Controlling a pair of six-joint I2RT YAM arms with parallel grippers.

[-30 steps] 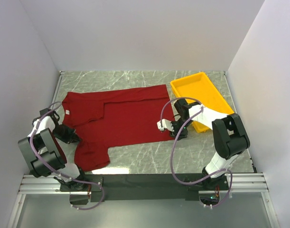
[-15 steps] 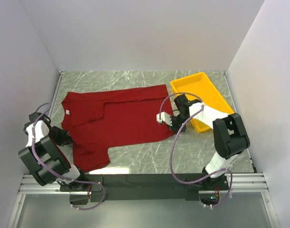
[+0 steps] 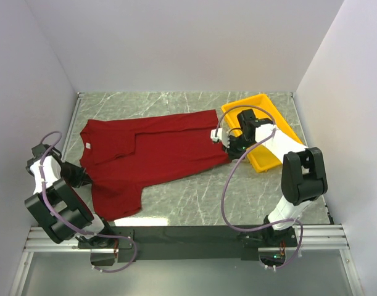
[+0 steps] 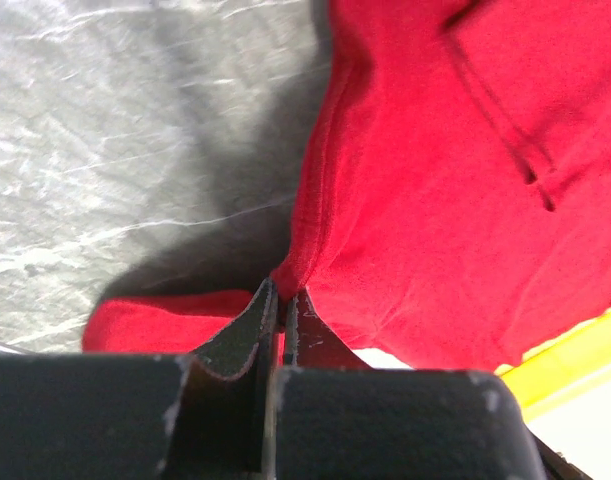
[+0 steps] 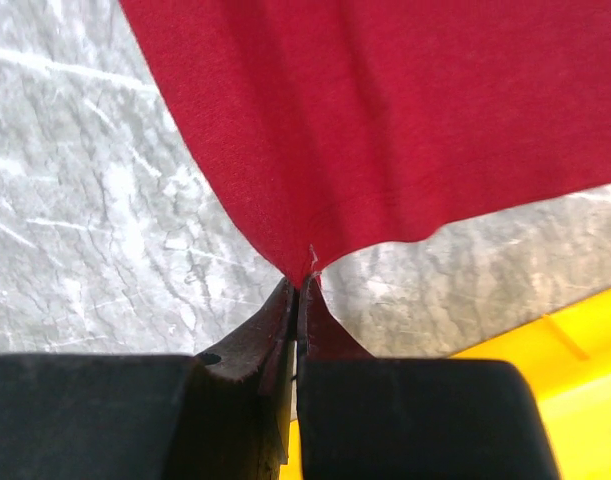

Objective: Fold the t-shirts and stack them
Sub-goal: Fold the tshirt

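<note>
Where it lies spread on the table (image 3: 194, 206), t-shirt (image 3: 152, 154) runs nine to three o'clock: left gripper (image 4: 282, 297) pinched tight on its eight-o'clock edge, right gripper (image 5: 299, 283) likewise on the three-o'clock hem corner, just beside yellow tray (image 3: 262, 114).

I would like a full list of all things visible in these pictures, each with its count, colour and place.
t-shirt: one, dark red, spread on the table, left and centre.
tray: one, yellow, far right part of the table.
table: one, grey marble pattern, under everything.
walls: three, white, around the table.
left arm: one, black and white, near left.
right arm: one, black and white, near right.
left gripper: one, black, shut on the t-shirt's left edge.
right gripper: one, black, shut on the t-shirt's right corner, beside the tray.
</note>
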